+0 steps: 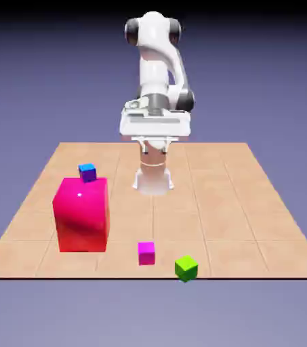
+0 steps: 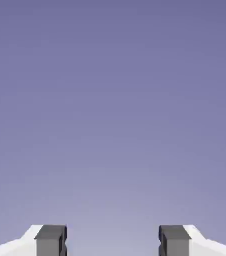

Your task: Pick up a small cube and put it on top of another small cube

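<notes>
The small magenta cube [image 1: 146,253] rests on the table near its front edge. The other small cube [image 1: 87,172], blue on top with purple sides, shows just past the top back edge of the big pink-red cube [image 1: 81,213], at the exterior view's left. My gripper [image 1: 154,134] hangs high above the table's far middle, well away from both cubes. In the hand view the gripper [image 2: 112,241] is open, its grey fingertips [image 2: 50,240] wide apart with only the backdrop between them. No cube shows in that view.
A small lime-green cube [image 1: 186,268] lies at the front edge, just to the exterior view's right of the magenta cube. The tan tiled table [image 1: 237,203] spreads under everything, and the arm's base [image 1: 153,177] stands at its far middle.
</notes>
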